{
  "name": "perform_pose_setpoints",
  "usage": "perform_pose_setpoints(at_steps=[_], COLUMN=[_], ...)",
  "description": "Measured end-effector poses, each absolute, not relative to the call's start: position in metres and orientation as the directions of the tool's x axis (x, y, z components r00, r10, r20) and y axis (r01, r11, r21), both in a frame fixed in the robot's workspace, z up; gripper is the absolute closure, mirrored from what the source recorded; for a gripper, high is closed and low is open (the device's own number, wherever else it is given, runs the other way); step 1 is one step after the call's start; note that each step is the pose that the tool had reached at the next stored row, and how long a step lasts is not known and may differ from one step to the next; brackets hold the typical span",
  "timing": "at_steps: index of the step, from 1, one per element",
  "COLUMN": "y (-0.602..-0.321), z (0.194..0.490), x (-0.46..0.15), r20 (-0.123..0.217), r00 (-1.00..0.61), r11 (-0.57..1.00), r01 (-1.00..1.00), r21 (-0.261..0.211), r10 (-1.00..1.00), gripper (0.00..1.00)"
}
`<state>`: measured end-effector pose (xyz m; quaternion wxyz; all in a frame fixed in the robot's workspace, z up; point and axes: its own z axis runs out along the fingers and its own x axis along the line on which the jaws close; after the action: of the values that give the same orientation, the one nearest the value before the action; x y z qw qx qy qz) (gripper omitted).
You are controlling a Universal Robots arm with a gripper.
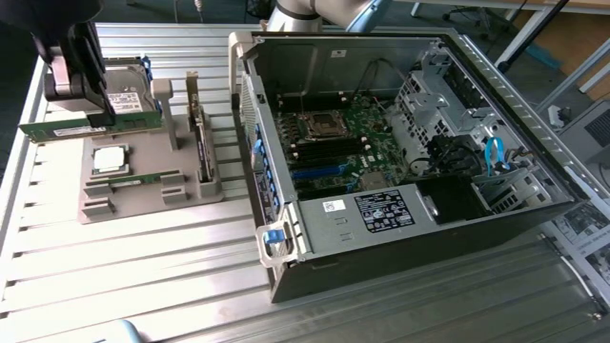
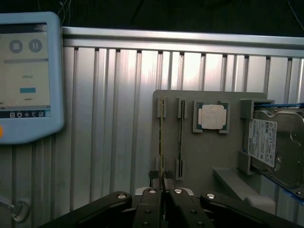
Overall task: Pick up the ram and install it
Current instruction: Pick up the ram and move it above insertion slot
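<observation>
The surface is gleaming as ribbed, brushed metal. The holder is looking like matt grey plastic. The ram is showing a smooth green board and a white paper label. The claw is looking black and faintly glossy. The case is showing dull sheet metal, and the drive is shining as bare metal.

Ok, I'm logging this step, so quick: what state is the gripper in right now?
Gripper: closed, holding the ram.
</observation>
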<state>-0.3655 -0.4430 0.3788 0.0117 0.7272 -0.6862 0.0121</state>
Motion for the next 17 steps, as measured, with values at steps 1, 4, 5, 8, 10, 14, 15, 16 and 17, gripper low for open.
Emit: perform_pose_setpoints(at_steps=[1,4,5,8,10,14,15,16,17], y=[-0.443,-0.443,-0.443,-0.443,-0.443,-0.443,-0.443,-0.443,-0.443], z=[0.3792,0.3808,0.3813,0.3824,0.3832,0.3847,0.385,0.3854,0.3857], x=[-0.3655,-0.3655,-0.3655,-0.3655,-0.3655,-0.3655,-0.3655,-0.3655,-0.3655], r20=[0.034,0.034,0.034,0.034,0.033,0.033,0.033,0.034,0.034], r00=[0.058,0.058,0.058,0.058,0.058,0.058,0.058,0.058,0.058], r11=[-0.058,-0.058,-0.058,-0.058,-0.058,-0.058,-0.058,-0.058,-0.058], r01=[-0.998,-0.998,-0.998,-0.998,-0.998,-0.998,-0.998,-0.998,-0.998], r21=[0.0,0.0,0.0,0.0,0.0,0.0,0.0,0.0,0.0], r10=[-0.998,-0.998,-0.998,-0.998,-0.998,-0.998,-0.998,-0.998,-0.998], gripper=[0.87,0.87,0.87,0.87,0.87,0.87,0.87,0.87,0.87])
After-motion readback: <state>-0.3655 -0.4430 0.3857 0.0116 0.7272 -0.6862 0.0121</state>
